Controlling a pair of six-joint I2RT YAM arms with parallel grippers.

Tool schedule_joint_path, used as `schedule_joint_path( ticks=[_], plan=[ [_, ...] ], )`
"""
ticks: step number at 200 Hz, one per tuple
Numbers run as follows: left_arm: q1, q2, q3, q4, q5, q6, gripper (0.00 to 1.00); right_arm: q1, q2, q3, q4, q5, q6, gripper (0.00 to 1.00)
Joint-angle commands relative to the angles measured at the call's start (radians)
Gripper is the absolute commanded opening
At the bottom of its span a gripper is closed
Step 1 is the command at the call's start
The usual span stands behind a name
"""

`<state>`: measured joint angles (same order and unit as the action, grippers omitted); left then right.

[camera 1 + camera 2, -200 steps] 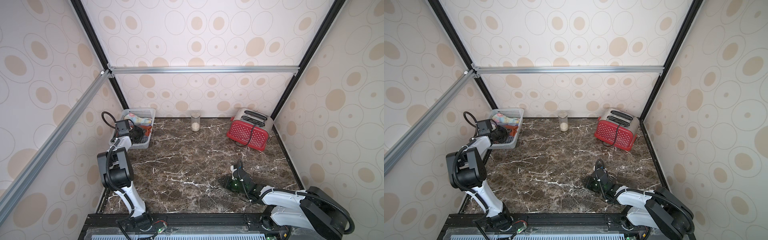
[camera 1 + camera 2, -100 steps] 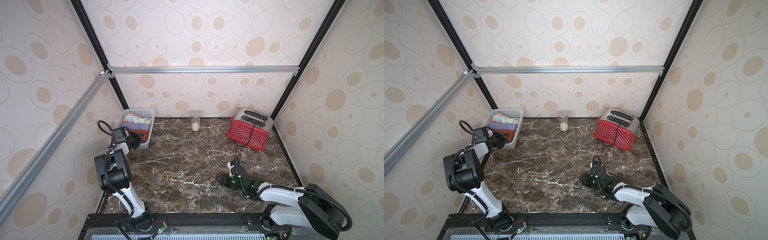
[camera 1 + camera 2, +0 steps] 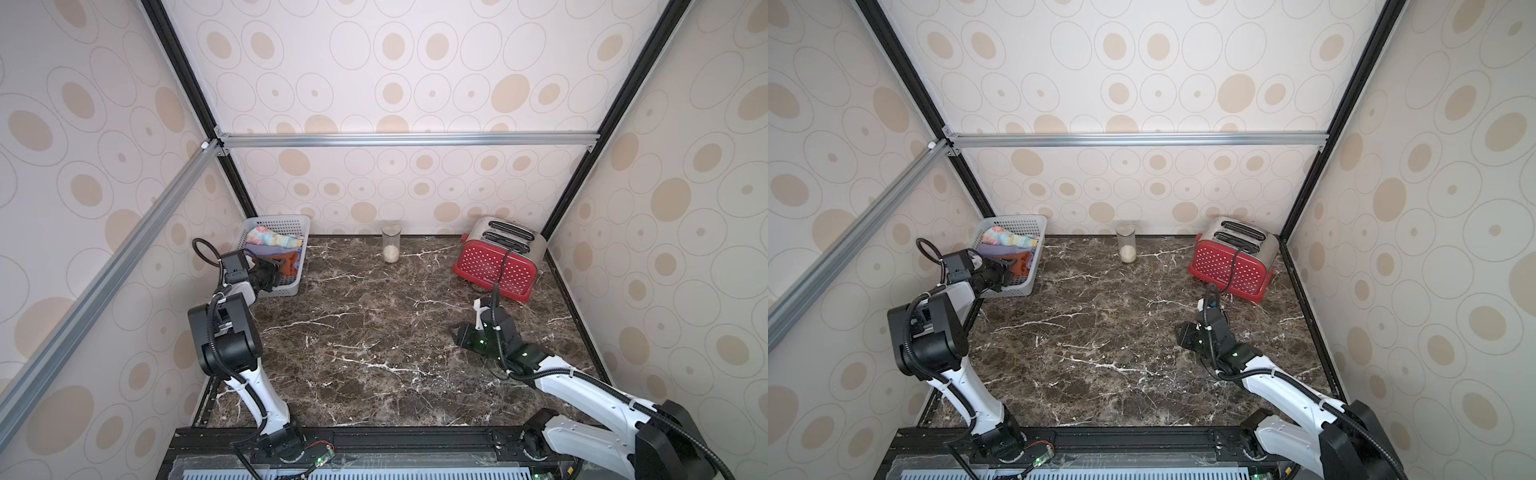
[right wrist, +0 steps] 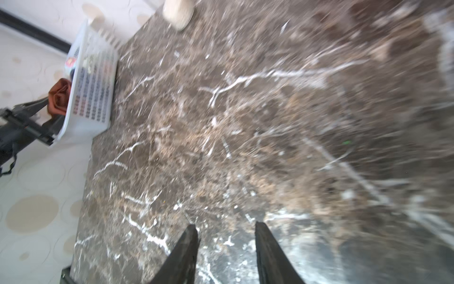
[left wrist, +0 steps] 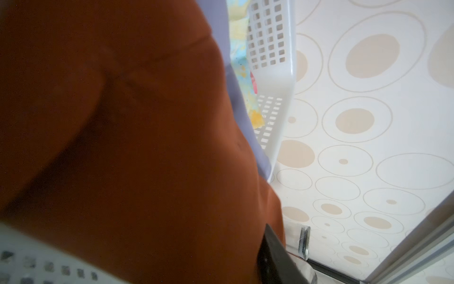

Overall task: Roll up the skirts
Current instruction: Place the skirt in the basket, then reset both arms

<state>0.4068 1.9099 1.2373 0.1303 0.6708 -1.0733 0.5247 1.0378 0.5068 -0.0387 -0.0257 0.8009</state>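
All the skirts lie in the white basket at the back left. The floral skirt sits at its far end and the lavender skirt in the middle. The rust-orange skirt, bunched into a roll, is at the near end. My left gripper reaches over the basket's near rim, open, its fingers either side of the rust-orange skirt. This cloth fills the left wrist view, where only one finger shows. My right gripper hovers low over the marble table at the front right, open and empty.
A clear jar with beige contents stands at the back middle. A red toaster with a black cord sits at the back right. Patterned walls close in three sides, and an aluminium bar crosses overhead.
The left gripper stayed at the basket's near end, and its jaws have spread apart around the rust-orange skirt. The right gripper shifted slightly away from the front edge.
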Motion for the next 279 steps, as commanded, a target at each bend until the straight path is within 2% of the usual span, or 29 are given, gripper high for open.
schedule_joint_path(
  ticks=[1, 16, 43, 69, 97, 140, 157, 178, 201, 219, 240, 257, 279],
  plan=[
    [-0.005, 0.027, 0.021, -0.147, -0.035, 0.075, 0.59, -0.046, -0.054, 0.029, -0.107, 0.059, -0.043, 0.42],
    [-0.004, 0.003, 0.045, -0.241, -0.052, 0.115, 0.69, -0.070, -0.075, 0.040, -0.130, 0.085, -0.053, 0.43],
    [-0.005, -0.042, 0.039, -0.318, -0.062, 0.147, 0.76, -0.104, -0.074, 0.069, -0.147, 0.095, -0.064, 0.44],
    [-0.004, -0.101, -0.007, -0.323, -0.082, 0.166, 0.90, -0.111, -0.042, 0.102, -0.157, 0.105, -0.076, 0.44],
    [-0.004, -0.133, 0.057, -0.376, -0.099, 0.209, 0.98, -0.118, -0.019, 0.128, -0.154, 0.115, -0.094, 0.44],
    [-0.005, -0.151, 0.155, -0.448, -0.140, 0.217, 0.99, -0.152, 0.004, 0.160, -0.166, 0.126, -0.118, 0.45],
    [-0.009, -0.195, 0.180, -0.565, -0.244, 0.274, 0.99, -0.174, -0.011, 0.159, -0.167, 0.142, -0.126, 0.47],
    [-0.019, -0.261, 0.168, -0.668, -0.401, 0.316, 0.99, -0.204, -0.029, 0.151, -0.165, 0.162, -0.132, 0.55],
    [-0.052, -0.343, 0.140, -0.701, -0.512, 0.376, 0.99, -0.239, -0.037, 0.150, -0.175, 0.175, -0.128, 0.58],
    [-0.093, -0.411, 0.140, -0.741, -0.615, 0.413, 0.99, -0.309, -0.057, 0.145, -0.185, 0.188, -0.119, 0.59],
    [-0.139, -0.491, 0.098, -0.751, -0.718, 0.420, 0.99, -0.351, -0.102, 0.132, -0.181, 0.223, -0.112, 0.63],
    [-0.153, -0.562, 0.033, -0.756, -0.764, 0.373, 0.99, -0.367, -0.134, 0.127, -0.186, 0.272, -0.120, 0.65],
    [-0.238, -0.732, -0.170, -0.578, -0.796, 0.381, 0.99, -0.370, -0.171, 0.107, -0.189, 0.376, -0.153, 0.72]
  ],
)
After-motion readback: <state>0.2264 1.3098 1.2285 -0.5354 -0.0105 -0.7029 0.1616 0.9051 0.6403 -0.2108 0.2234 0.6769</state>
